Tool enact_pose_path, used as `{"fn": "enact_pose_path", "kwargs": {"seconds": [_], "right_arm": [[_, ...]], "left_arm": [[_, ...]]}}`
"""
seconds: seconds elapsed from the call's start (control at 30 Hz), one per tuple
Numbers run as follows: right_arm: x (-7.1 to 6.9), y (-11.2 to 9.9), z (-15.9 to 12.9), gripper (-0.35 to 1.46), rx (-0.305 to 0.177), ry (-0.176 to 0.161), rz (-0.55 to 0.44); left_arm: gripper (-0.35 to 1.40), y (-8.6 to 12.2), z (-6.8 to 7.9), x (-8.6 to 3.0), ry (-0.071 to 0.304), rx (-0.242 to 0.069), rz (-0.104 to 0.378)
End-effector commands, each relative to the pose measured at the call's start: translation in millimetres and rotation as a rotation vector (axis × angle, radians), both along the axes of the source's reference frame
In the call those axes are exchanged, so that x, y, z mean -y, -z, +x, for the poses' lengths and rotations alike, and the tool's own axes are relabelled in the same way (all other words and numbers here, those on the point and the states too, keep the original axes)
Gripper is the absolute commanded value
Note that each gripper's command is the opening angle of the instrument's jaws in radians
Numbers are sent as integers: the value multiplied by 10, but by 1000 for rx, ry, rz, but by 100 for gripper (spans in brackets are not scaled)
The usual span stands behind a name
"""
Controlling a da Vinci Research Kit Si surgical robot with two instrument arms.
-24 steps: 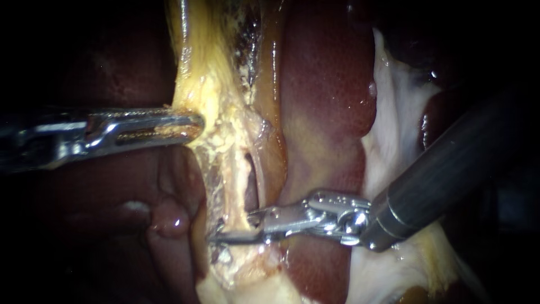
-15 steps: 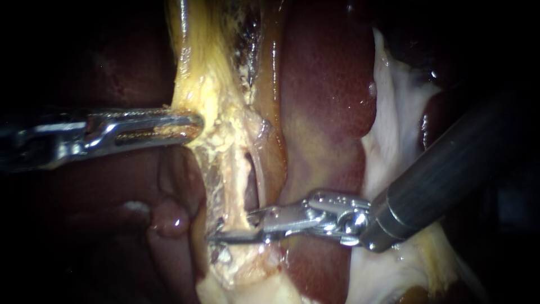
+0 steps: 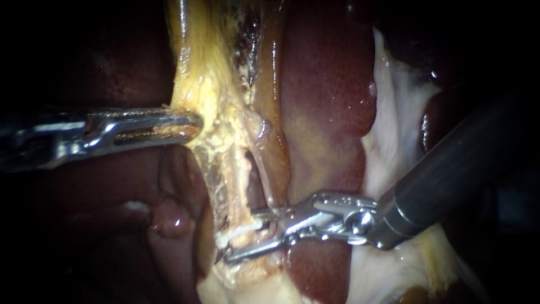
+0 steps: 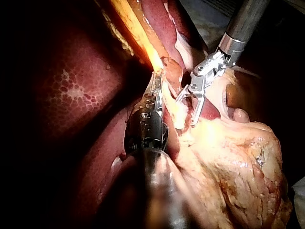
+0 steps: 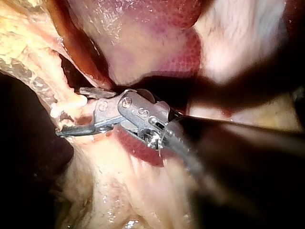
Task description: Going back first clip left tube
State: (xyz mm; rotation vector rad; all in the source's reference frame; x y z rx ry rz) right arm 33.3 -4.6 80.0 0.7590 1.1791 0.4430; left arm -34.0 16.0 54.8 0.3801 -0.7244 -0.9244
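Parted now at right instrument's [image 3: 250,236] end effector, empty; white clip [image 3: 233,233] left between on left tube [image 3: 243,194]. Clamped on yellow tissue [image 3: 197,84] at left instrument [image 3: 192,125]. Clip set; withdraw next.

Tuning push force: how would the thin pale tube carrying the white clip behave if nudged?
Probably floppy: the thin pale tube is a slender strand. Likely slippery: yellow fatty tissue around it glistens. Possibly fragile: the white clip pinches it.
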Motion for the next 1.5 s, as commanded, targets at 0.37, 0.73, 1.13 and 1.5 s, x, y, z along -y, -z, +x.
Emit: {"fn": "enact_pose_path", "kwargs": {"seconds": [0.37, 0.73, 1.13, 1.5], "right_arm": [[-48, 50, -69, 60, -71, 15, -261], [-99, 118, -125, 60, -143, -46, -356], [-100, 123, -125, 60, -156, -47, -382], [-98, 126, -126, 60, -159, -45, -399]], "left_arm": [[-35, -5, 4, -2, 0, -2, -3], [-35, -12, 5, -2, -1, -2, -5], [-35, -73, -2, 11, -3, -2, 9], [-35, -126, -31, 24, -26, -8, 52]]}}
